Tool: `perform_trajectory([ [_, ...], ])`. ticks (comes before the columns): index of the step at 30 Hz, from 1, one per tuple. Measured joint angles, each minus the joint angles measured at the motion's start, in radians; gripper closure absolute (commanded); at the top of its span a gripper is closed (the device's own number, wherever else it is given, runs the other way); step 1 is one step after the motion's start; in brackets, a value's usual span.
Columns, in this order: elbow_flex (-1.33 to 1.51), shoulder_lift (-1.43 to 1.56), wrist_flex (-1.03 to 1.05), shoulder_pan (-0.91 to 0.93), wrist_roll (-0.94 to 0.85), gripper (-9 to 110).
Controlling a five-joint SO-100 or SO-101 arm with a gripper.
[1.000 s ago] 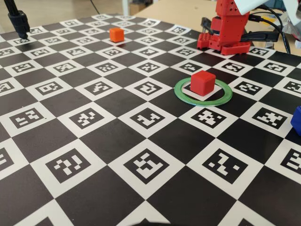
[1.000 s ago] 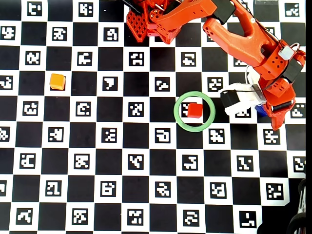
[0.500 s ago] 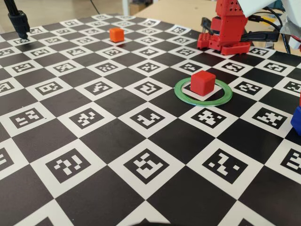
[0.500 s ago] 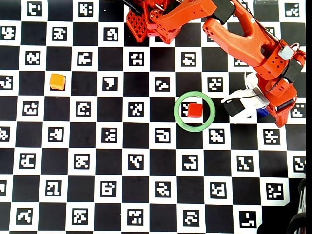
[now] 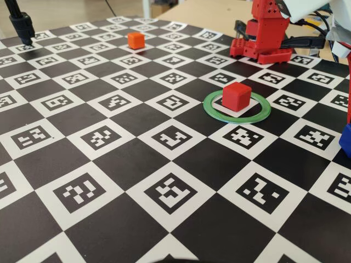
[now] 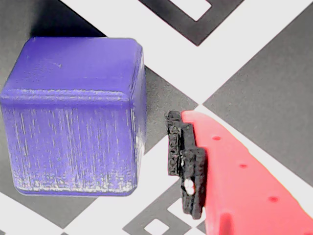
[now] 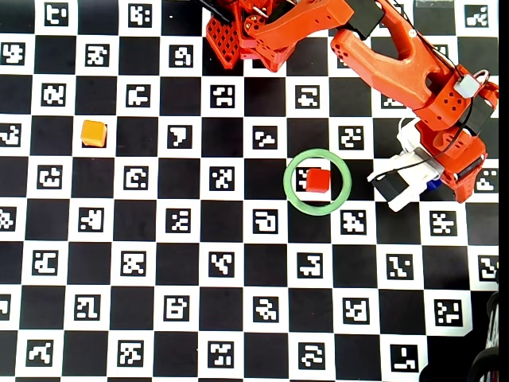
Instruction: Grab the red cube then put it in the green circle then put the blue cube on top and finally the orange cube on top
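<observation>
Green circle (image 7: 287,193) lies on my checkered marker board (image 7: 199,263), mid-right in overhead view. Red cube (image 7: 318,180) sits inside it. Orange cube (image 7: 94,133) far left, well apart. Blue cube (image 6: 73,117) beside one red finger (image 6: 244,181) in wrist view. Gripper (image 7: 433,185) spread: cannot tell.

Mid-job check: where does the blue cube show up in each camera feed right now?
Fixed view: the blue cube is cut off by the right edge, right of the green circle.
Wrist view: fills the left half, beside a red finger.
Overhead view: only a sliver under the arm, right of the shared landmark, the green circle.
</observation>
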Motion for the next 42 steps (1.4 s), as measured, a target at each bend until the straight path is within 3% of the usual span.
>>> perform_trajectory([
  [28,0.0,0.0,-0.015,0.0,-0.072,65],
  [31,0.0,0.0,-0.023,0.005,-0.072,73],
  [35,0.0,0.0,-0.031,0.009,-0.072,92],
  [42,0.0,0.0,-0.04,0.009,-0.081,100],
])
